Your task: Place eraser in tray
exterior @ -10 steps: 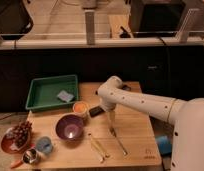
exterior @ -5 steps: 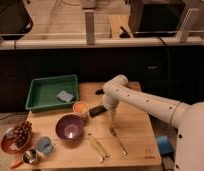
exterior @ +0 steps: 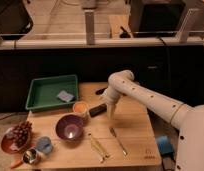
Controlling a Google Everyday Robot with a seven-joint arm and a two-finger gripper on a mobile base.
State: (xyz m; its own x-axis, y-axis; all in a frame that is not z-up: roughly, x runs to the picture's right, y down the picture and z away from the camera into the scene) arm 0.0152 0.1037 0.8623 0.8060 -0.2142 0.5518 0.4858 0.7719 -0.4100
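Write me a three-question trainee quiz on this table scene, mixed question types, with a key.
1. True or false: the eraser already lies in the green tray.
2. What lies inside the tray? A) a red apple B) a pale blue-grey pad C) a glass bottle
3. Fill in: in the camera view, the open pincer hangs empty just to the ____ of the eraser.
Key: 1 false, it lies on the wooden table, outside the tray; 2 B; 3 right.
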